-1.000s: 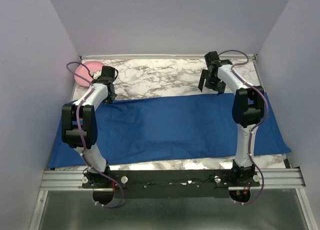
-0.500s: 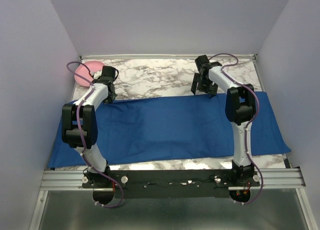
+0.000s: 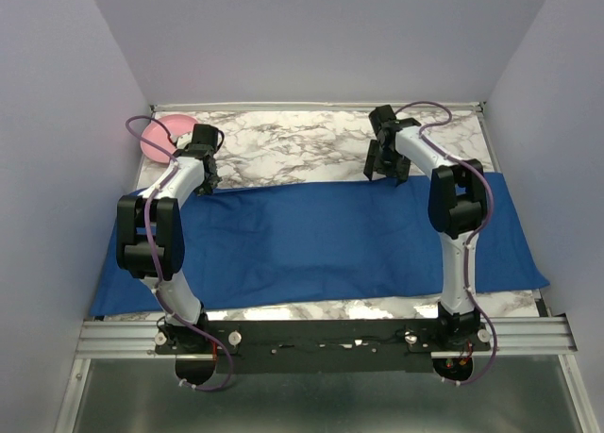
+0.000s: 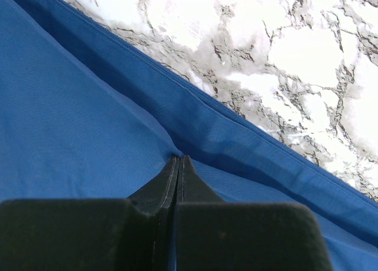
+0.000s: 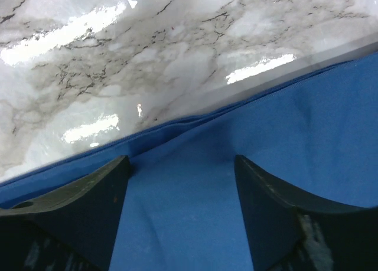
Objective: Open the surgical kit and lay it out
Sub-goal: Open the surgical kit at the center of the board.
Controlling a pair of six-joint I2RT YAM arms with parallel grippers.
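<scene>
The surgical kit shows as a royal-blue cloth wrap [image 3: 321, 240] lying flat across the marble table, wrinkled along its far edge. My left gripper [image 3: 206, 183] is shut on that far edge at the left. In the left wrist view the cloth [image 4: 71, 117] puckers into the closed fingertips of the left gripper [image 4: 179, 159]. My right gripper [image 3: 382, 169] hangs over the far edge on the right. In the right wrist view the right gripper [image 5: 182, 162] stands open, with a fold of the cloth [image 5: 295, 117] between its fingers [image 5: 88, 194], ungripped.
Bare marble tabletop [image 3: 283, 145] runs behind the cloth to the back wall. A pink round object [image 3: 168, 134] sits in the far left corner beside the left arm. Walls close in on both sides, and the cloth overhangs the table's right edge.
My right gripper has moved left and down onto the cloth's far edge, and its jaws have narrowed a little. The left gripper has stayed shut in place.
</scene>
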